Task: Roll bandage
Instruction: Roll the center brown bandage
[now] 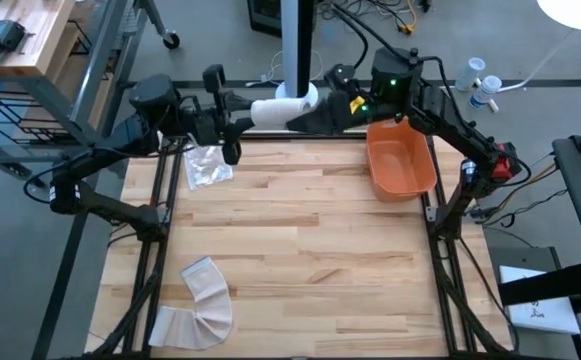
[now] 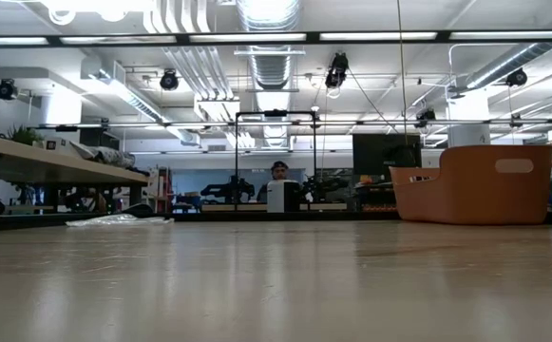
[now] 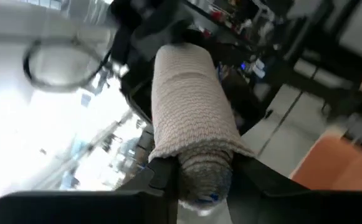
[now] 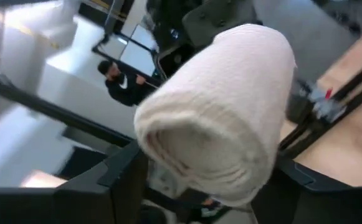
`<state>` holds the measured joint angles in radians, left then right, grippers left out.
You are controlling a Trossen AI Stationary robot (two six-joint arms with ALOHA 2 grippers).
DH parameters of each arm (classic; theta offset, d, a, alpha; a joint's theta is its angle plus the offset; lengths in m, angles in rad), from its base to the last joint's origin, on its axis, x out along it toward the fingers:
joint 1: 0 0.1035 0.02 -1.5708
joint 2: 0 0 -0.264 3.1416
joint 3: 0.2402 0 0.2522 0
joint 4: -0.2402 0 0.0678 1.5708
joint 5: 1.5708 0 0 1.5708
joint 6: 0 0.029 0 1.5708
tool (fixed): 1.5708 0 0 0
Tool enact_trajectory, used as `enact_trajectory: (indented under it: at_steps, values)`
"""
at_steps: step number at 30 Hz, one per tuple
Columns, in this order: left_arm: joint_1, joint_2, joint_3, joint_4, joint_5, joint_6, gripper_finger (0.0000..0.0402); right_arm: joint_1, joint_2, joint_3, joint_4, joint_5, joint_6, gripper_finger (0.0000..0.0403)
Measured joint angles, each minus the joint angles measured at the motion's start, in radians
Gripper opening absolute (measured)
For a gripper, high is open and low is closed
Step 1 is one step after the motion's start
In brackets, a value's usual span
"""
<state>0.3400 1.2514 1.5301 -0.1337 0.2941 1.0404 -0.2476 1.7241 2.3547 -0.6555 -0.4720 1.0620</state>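
A rolled white bandage point(image 1: 278, 110) hangs in the air over the table's far edge, between my two grippers. My left gripper point(image 1: 242, 118) is shut on its left end and my right gripper point(image 1: 308, 118) is open around its right end. In the left wrist view the bandage roll point(image 3: 193, 106) runs away from my left gripper's fingers point(image 3: 162, 174). In the right wrist view its wound end point(image 4: 212, 149) faces the camera. A second, unrolled bandage strip point(image 1: 200, 300) lies flat on the table at the near left. Neither gripper shows in the low view. My left gripper pinches the roll's left end point(image 3: 205, 171) between its two fingers, one on each side. The fingers come level from the table's left, along the roll. The roll is lifted clear and lies about level. My right gripper is open, with the roll's right end point(image 4: 168, 155) between its two fingers point(image 4: 128, 177), one on each side. It comes from the table's right, along the roll. The roll is clear of the table.
An orange bin point(image 1: 402, 160) stands at the far right and also shows in the low view point(image 2: 475, 185). A clear plastic wrapper point(image 1: 207, 165) lies at the far left. A white post point(image 1: 298, 40) rises behind the far edge. A person point(image 4: 121, 84) is in the room beyond.
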Motion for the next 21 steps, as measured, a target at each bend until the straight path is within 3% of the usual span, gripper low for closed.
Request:
enact_trajectory:
  at_steps: [3, 7, 11, 16, 18, 21]
  values:
    - [-0.010, 0.004, -0.003, -0.002, -0.018, 0.176, 0.0083, -0.002, 0.000, 0.000, -0.004, -0.001, 0.121, 0.0237]
    - [-0.033, 0.004, -0.006, -0.009, -0.125, 0.421, 0.0086, -0.003, -0.001, 0.000, -0.034, 0.012, 0.204, 0.0246]
    - [-0.045, 0.005, -0.007, -0.012, -0.198, 0.516, 0.0086, -0.004, -0.002, 0.000, -0.049, 0.016, 0.219, 0.0256]
    - [-0.048, 0.003, -0.009, -0.009, -0.215, 0.499, 0.0084, -0.006, -0.003, 0.000, -0.048, 0.008, 0.220, 0.0268]
    - [-0.047, -0.001, -0.010, -0.002, -0.198, 0.389, 0.0084, -0.006, -0.004, 0.000, -0.045, -0.003, 0.204, 0.0274]
    - [-0.044, -0.009, -0.012, 0.023, -0.156, 0.100, 0.0084, -0.003, -0.008, 0.003, -0.031, -0.028, 0.154, 0.0284]
